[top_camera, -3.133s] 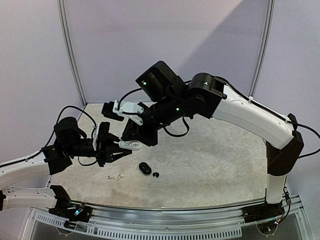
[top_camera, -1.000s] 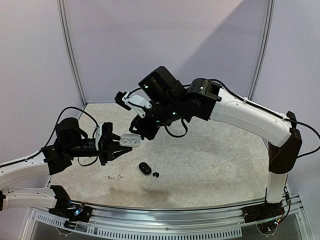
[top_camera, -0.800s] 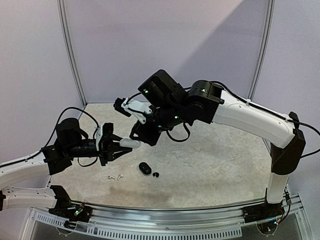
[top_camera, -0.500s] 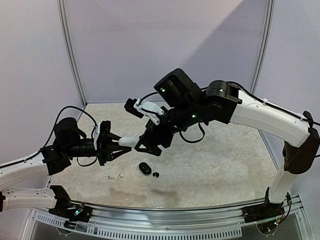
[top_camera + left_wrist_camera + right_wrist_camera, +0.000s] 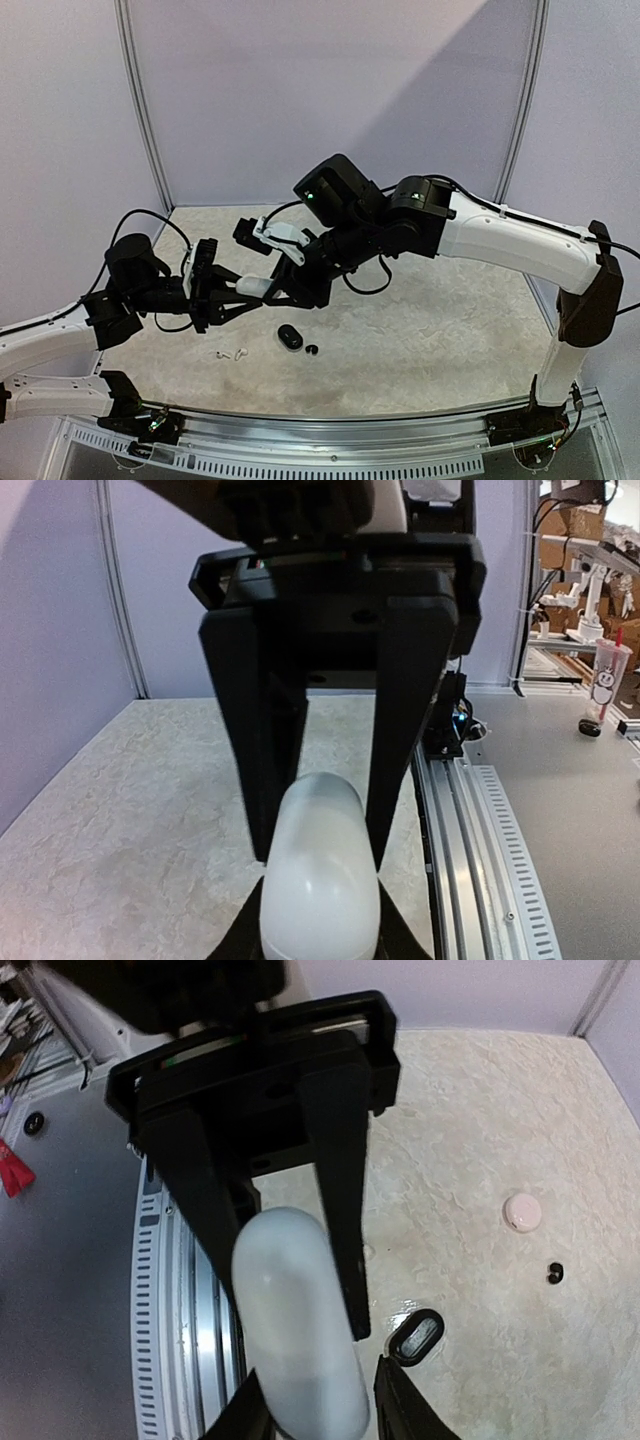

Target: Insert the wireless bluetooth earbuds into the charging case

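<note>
Top cam: the white case (image 5: 251, 287) is up in the air b/w the two grippers, over the table (image 5: 450, 320). The left gripper (image 5: 228, 293) pinches its near end tight. The right gripper (image 5: 278, 292) has a finger on each side of the other end; can't tell if it's squeezing or just close.

Only the top cam shows two white buds (image 5: 240, 352) lying on the table near the front. A black bud (image 5: 312, 350) lies just beside a black case (image 5: 290, 337).

Only the right wrist cam shows a pale round thing (image 5: 522, 1212) farther back on the table. The left wrist cam shows the white case up close: smooth & closed.

Vs half a sec ago: the right arm is lower & more to the left. 1 sec ago the white case had dark spots on top; now it looks plain white. The stuff on the table hasn't moved.
</note>
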